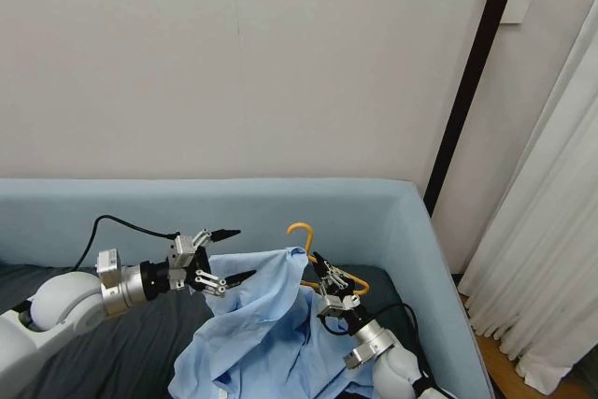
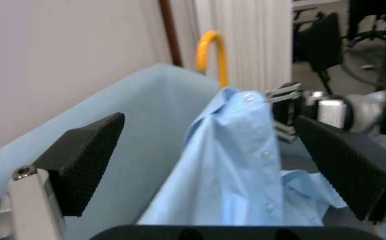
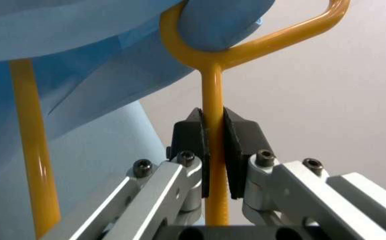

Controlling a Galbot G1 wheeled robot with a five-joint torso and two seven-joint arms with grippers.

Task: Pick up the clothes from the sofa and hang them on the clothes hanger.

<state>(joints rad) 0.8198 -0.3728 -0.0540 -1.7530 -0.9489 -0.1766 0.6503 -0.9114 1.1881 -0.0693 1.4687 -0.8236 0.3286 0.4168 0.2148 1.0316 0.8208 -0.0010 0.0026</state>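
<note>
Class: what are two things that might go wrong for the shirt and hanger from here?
The left gripper is open beside the shirt, which drapes loosely on the hanger: it may slide off. The right gripper pinches one thin hanger bar, so the hanger may twist under the shirt's weight.

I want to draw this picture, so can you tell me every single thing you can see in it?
shirt: one, light blue, draped over the hanger, lower part heaped on the sofa.
hanger: one, yellow-orange, under the shirt with its hook poking up.
sofa: one, light blue walls and dark grey seat, under the shirt.
curtain: one, white, far right.
pole: one, dark, slanting up beside the curtain.
wall: one, off-white, behind the sofa.
floor: one patch, brown wood, below the curtain.
left claw: one, black tips, open, beside the shirt's raised top.
right claw: one, silver with black pads, shut on the hanger's shoulder bar.
</note>
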